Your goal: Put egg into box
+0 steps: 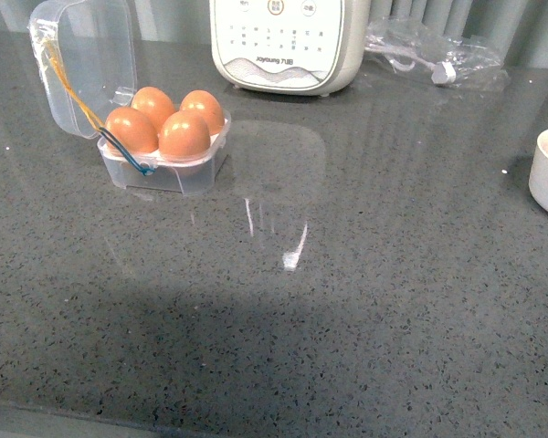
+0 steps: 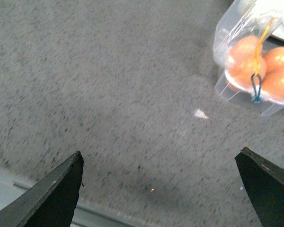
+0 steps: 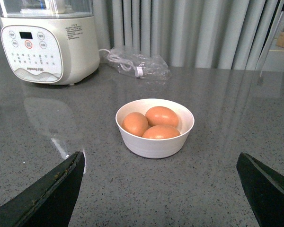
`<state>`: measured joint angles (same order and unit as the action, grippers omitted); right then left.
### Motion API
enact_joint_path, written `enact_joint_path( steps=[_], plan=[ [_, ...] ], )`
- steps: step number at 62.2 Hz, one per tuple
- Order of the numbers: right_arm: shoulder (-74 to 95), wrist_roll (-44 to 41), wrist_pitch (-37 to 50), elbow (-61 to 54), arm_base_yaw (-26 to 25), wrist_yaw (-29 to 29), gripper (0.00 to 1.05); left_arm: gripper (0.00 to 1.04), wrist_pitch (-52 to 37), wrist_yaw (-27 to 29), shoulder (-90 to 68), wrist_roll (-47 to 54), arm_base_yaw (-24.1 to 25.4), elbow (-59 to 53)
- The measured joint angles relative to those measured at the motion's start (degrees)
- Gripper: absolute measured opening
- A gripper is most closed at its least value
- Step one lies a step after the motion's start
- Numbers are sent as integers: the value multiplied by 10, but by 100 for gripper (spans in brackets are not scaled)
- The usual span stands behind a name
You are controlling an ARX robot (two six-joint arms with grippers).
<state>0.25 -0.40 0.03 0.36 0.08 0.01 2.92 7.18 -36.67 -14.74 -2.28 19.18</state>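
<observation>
Clear plastic box [image 1: 178, 175] stands open at the far left of the tabletop [image 1: 347, 301], its hinged lid [image 1: 78, 55] tipped back and upright. Four orange-brown eggs [image 1: 184, 134] fill all four cups, and no cup is free. The task's egg is therefore judged seated in the box, with the placing step done or all but done.

The left jaws are released and empty, hanging over bare tabletop, well apart from the box. The right jaws are likewise released and empty, facing a cream bowl [image 3: 155, 142] that holds three spare eggs [image 3: 161, 116].

Recommendation: fetch no further egg, as none would fit. If any move follows, keep both arms clear of the raised lid and of the yellow and blue bands [image 1: 73, 88] at the hinge side. A snag there could tip the light box.

Surface: dark grey speckled stone, polished, with glare; a loose egg would likely roll. A cream-white appliance [image 1: 279, 41] and a bagged cable [image 1: 434, 50] stand at the back, before a grey pleated curtain [image 3: 203, 33].
</observation>
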Motion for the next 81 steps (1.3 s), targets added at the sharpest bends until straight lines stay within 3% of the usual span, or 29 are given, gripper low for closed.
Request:
enact_joint_path(
  steps=[15, 29, 46, 81],
  plan=[
    [0, 0, 0, 0, 0, 0, 97, 98, -126, -118, -193, 18, 71, 89],
    [0, 0, 0, 0, 0, 0, 97, 98, -156, -137, -342, 49, 107, 191],
    [0, 0, 0, 0, 0, 0, 97, 98, -155, -131, -466, 89, 87, 302],
    [0, 0, 0, 0, 0, 0, 97, 98, -184, -127, -545, 122, 29, 341]
  ],
)
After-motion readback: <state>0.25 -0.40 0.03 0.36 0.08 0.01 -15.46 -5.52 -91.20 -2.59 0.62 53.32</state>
